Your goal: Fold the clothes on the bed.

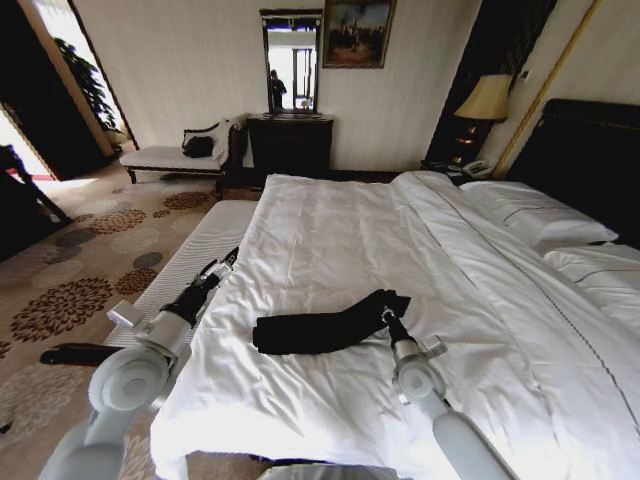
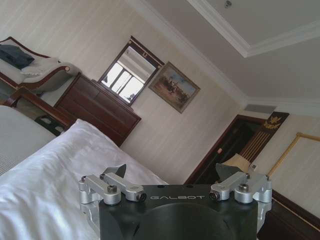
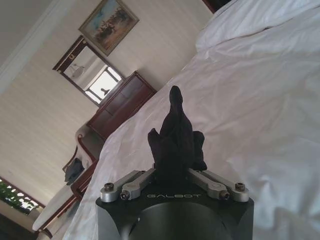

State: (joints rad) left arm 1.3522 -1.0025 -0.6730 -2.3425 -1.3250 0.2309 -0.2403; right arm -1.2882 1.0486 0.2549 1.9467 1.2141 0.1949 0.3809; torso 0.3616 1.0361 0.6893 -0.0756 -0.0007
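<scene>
Cloth first: the black T-shirt (image 1: pixel 325 328) lies on the bed (image 1: pixel 330 240), gathered into a long narrow band on the white duvet, near the long side edge closest to me. No lettering shows on it from here. One end of the band rises into a bunched peak, and that end is in my right pincer (image 1: pixel 386 313). From the right wrist I see the fingers (image 3: pixel 137 181) drawn in tight on a clump of the shirt (image 3: pixel 175 137), which stands up dark between them, the rest trailing away over the duvet.

My left pincer (image 1: pixel 222 265) hangs off the side of the bed away from the pillows, well apart from the shirt. Its jaws stand wide apart with nothing between them; the left wrist looks past the fingertips (image 2: pixel 116 171) to the duvet and the far wall.

I judge that I am in the middle of a fold, carrying one end of the band over towards the other. The shirt looks partly folded but loose and rumpled, not a tidy stack. The next move, as I reckon it, calls for laying the held end flat on the body of the shirt without dragging the whole band across the slippery duvet, and letting go only once the cloth is resting.

Beyond the bed stand a dresser (image 1: pixel 290 143) with a mirror (image 1: pixel 291 61).
</scene>
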